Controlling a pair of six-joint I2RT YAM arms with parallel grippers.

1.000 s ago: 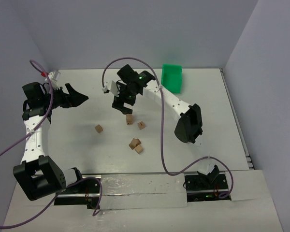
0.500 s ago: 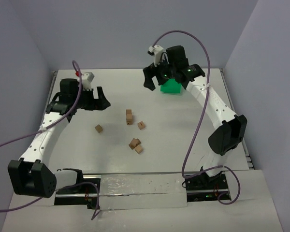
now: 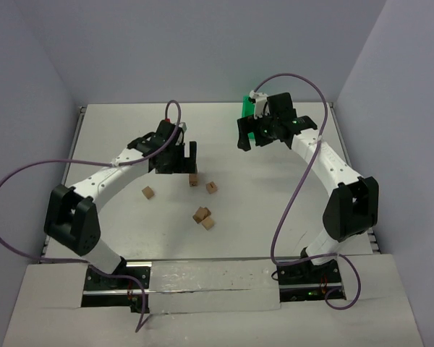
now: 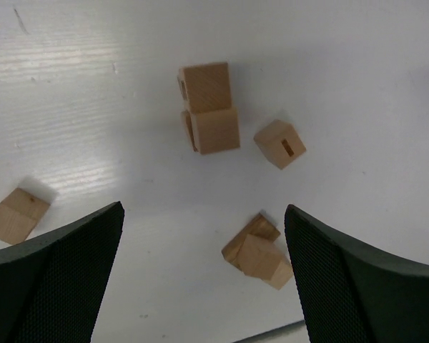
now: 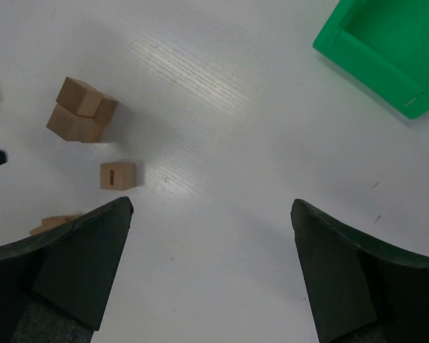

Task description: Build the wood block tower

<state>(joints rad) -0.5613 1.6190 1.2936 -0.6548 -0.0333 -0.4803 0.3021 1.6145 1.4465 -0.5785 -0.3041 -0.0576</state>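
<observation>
Left gripper (image 3: 178, 157) has swung in over the blocks (image 3: 212, 187); right gripper (image 3: 252, 137) has dipped beside the bin (image 5: 368, 71).
Both stand wide open, holding nothing. Tower (image 4: 209, 108) is two cubes tall, mid-table, just ahead of the left gripper. Four blocks lie loose near it, two of them touching. They look light, stiff and smooth-faced, so pinch a lone block (image 4: 279, 143) squarely across flat opposite faces.

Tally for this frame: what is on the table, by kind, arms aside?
Wood blocks: 6
Green bin: 1
Total: 7
</observation>
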